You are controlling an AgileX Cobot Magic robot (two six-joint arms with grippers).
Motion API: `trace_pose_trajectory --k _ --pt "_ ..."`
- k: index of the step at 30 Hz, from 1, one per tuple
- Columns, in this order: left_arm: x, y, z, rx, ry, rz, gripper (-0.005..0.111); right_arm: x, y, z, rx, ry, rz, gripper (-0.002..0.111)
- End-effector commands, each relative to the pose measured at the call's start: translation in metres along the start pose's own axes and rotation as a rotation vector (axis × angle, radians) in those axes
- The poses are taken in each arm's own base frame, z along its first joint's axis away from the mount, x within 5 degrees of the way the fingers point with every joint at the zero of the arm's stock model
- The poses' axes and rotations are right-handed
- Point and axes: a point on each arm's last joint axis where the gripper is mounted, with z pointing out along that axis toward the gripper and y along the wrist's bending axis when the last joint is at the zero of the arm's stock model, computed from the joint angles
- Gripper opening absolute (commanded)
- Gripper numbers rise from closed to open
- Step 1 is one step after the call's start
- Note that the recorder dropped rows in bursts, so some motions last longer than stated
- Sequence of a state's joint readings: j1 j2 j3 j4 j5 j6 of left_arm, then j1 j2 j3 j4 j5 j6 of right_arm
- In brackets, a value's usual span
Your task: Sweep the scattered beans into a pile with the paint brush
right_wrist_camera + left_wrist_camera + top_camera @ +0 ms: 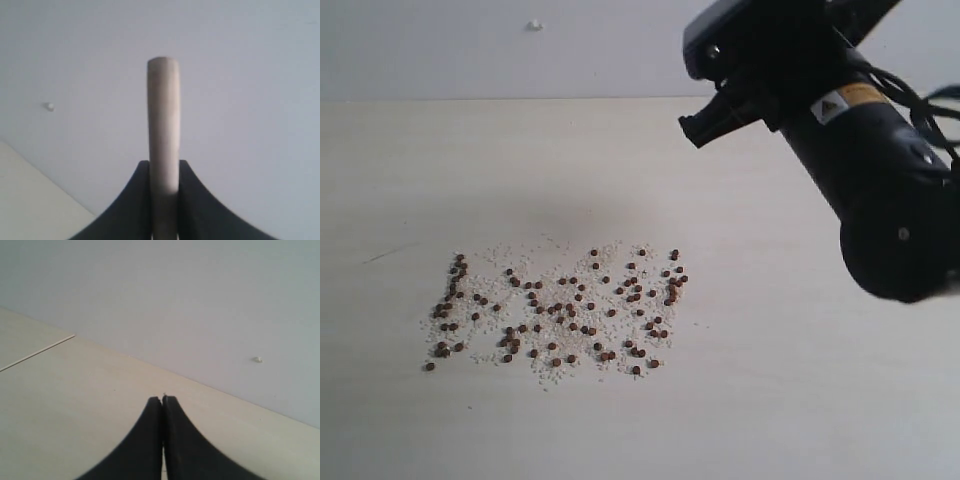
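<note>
The reddish-brown beans [555, 310] lie scattered among whitish grains in a wide patch on the pale table [780, 400]; no pile shows. In the right wrist view, my right gripper [164, 162] is shut on the pale handle of the paint brush [163, 115], which sticks out past the fingertips toward the wall. The ferrule and bristles are out of view. The exterior view shows only the right arm's black body [860, 170], high above and to the right of the beans. My left gripper [162, 399] is shut on nothing, over bare table near the wall.
A grey wall [470, 50] rises behind the table's far edge, with a small white bump [534, 25] on it. A thin seam [37, 352] crosses the table in the left wrist view.
</note>
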State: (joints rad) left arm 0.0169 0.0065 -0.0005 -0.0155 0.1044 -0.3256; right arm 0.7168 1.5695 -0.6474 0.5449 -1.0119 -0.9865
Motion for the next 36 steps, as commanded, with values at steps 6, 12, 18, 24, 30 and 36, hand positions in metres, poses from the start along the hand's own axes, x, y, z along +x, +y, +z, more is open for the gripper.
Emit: trace_pose_trajectory --k 6,12,18,24,30,36 --pt "0.000 0.000 -0.001 0.006 -0.008 -0.006 0.000 0.016 0.021 -0.029 0.008 0.030 0.024 0.000" --pt "0.000 0.000 -0.001 0.006 -0.008 -0.006 0.000 0.031 0.046 -0.022 -0.051 0.066 0.025 0.000" --pt "0.000 0.000 -0.001 0.009 -0.006 -0.006 0.000 0.053 0.078 -0.008 -0.103 0.105 0.049 0.000" --pt "0.000 0.000 -0.001 0.009 -0.006 -0.006 0.000 0.067 0.104 0.012 -0.096 0.129 0.034 0.000" --pt "0.000 0.000 -0.001 0.009 -0.006 -0.006 0.000 0.067 0.110 0.017 -0.125 0.187 0.158 0.000" --pt "0.000 0.000 -0.001 0.009 -0.006 -0.006 0.000 0.063 0.122 0.015 -0.246 0.190 0.426 0.000"
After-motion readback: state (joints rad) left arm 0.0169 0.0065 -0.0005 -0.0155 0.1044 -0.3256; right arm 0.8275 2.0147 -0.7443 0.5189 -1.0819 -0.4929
